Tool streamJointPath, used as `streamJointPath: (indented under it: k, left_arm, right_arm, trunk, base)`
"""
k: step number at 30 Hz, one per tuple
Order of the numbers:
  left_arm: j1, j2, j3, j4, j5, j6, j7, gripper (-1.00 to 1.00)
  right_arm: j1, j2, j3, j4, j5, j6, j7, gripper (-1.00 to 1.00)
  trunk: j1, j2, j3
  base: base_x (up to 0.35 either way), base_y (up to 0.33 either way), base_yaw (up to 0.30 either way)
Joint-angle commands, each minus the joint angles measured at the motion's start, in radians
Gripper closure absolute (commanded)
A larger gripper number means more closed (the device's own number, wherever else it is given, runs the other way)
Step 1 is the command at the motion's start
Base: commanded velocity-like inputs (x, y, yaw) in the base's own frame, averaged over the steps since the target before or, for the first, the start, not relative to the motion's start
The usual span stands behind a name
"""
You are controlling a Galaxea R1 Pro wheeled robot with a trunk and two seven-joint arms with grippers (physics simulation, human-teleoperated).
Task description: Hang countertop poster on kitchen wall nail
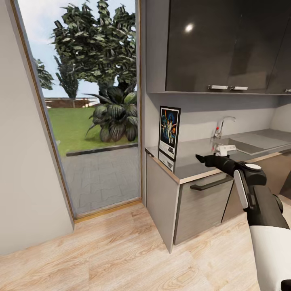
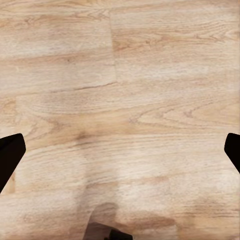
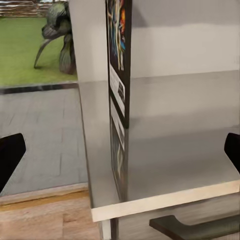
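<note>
Right tool (image 1: 204, 159) reaches forward over the bench (image 1: 202, 159), fingers spread wide and holding nothing; in the right wrist view the two dark fingertips (image 3: 10, 157) sit at opposite edges with the bench end between them. Left tool (image 2: 120, 150) hangs low, pointed at the wood floor (image 2: 120, 75), equally wide and empty. I judge it parked so that it stays out of the reach.

Near the right tool: pale edge strip of the bench and a dark drawer handle (image 1: 211, 183) on the grey cabinet below.

Poster (image 1: 169, 132) stands upright at the bench's left end, near the corner by the wall. It shows its printed face in the head view. In the right wrist view it (image 3: 119, 65) is almost edge-on, its reflection running down the glossy slab. Tool and poster are apart, no contact yet. My read: I am lining up on the thin edge so the fingers can close across it.

Further along: sink (image 1: 246, 143) and chrome tap (image 1: 222, 125), dark wall cupboards (image 1: 218, 44) above. Far left, a tall window (image 1: 89, 101) onto paving, lawn, trees. I can't pick out any wall nail from here.
</note>
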Motion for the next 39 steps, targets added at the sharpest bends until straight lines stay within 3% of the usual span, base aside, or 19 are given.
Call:
streamJointPath:
  k: [1, 20, 26, 27, 28, 34, 39]
  left_arm:
    - [0.000, -0.001, 0.002, -0.001, 0.000, -0.001, 0.000, -1.00]
    - [0.000, 0.000, 0.002, -0.001, 0.000, -0.001, -0.001, -1.00]
    - [0.027, -0.020, 0.004, 0.019, -0.003, -0.035, -0.001, -1.00]
    - [0.028, -0.021, 0.004, 0.020, -0.003, -0.040, -0.001, -1.00]
    - [0.028, -0.021, 0.004, 0.021, -0.003, -0.097, -0.001, -1.00]
    - [0.029, -0.022, 0.003, 0.021, -0.004, -0.100, -0.001, -1.00]
    - [0.029, -0.022, 0.002, 0.023, -0.004, -0.100, -0.001, -1.00]
  right_arm:
    - [-0.001, 0.000, -0.001, -0.001, -0.001, 0.006, 0.010, -1.00]
    - [0.000, 0.000, -0.001, 0.000, -0.001, 0.005, 0.116, -1.00]
    - [-0.002, 0.025, 0.005, 0.022, 0.006, 0.004, 0.126, -1.00]
    - [-0.002, 0.027, 0.006, 0.028, 0.007, -0.002, 0.125, -1.00]
    - [-0.002, 0.029, 0.006, 0.031, 0.007, -0.011, 0.125, -1.00]
    - [0.000, 0.049, 0.004, 0.051, 0.009, -0.123, 0.125, -1.00]
    - [-0.001, 0.053, 0.004, 0.089, 0.016, -0.150, 0.123, -1.00]
  trunk:
    - [0.000, -0.001, -0.001]
    - [0.000, -0.001, -0.001]
    - [0.000, -0.001, -0.001]
    - [0.000, -0.001, -0.001]
    - [0.000, -0.001, -0.001]
    - [0.000, -0.001, -0.001]
    - [0.000, -0.001, -0.001]
  base:
    - [0.000, 0.000, 0.000]
    - [0.000, 0.000, 0.000]
    - [0.161, 0.000, 0.000]
    - [0.084, 0.000, 0.000]
    - [0.067, 0.000, 0.000]
    - [0.178, 0.000, 0.000]
    - [0.187, 0.000, 0.000]
